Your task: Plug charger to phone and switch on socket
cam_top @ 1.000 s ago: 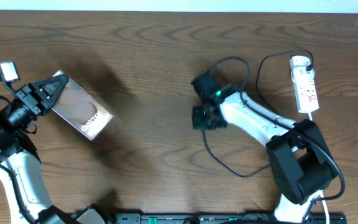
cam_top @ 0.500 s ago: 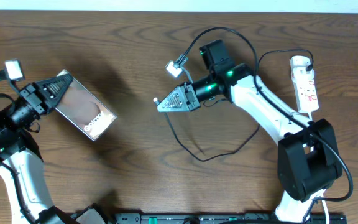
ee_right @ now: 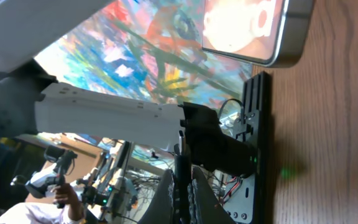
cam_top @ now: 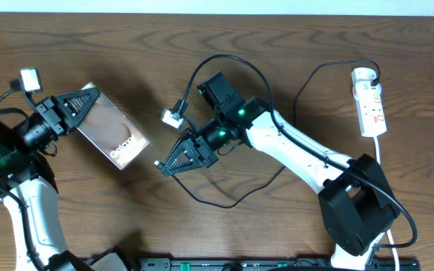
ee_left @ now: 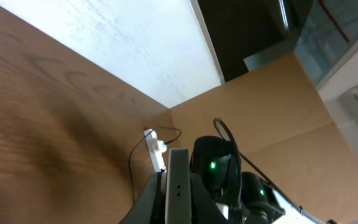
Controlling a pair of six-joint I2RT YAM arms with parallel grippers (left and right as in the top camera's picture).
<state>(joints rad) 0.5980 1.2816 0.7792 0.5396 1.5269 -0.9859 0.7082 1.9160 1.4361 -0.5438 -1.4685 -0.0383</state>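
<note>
My right gripper [cam_top: 162, 162] clamped on charger [cam_top: 225, 204] tip, swung left from table centre, now near phone [cam_top: 113, 134] lower end, not touching. My left gripper [cam_top: 80, 105] pinching phone upper end, shifted slightly right. Socket [cam_top: 369, 102] far right, untouched. Insertion next, likely.

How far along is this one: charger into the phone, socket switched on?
Done: both items are grasped. The left tool grips one end of the phone; the right tool is shut on the charger near its plug tip. In hand: the tip points toward the phone, with a gap between them. Left: plugging in, then switching on the socket, which neither tool is near.
</note>
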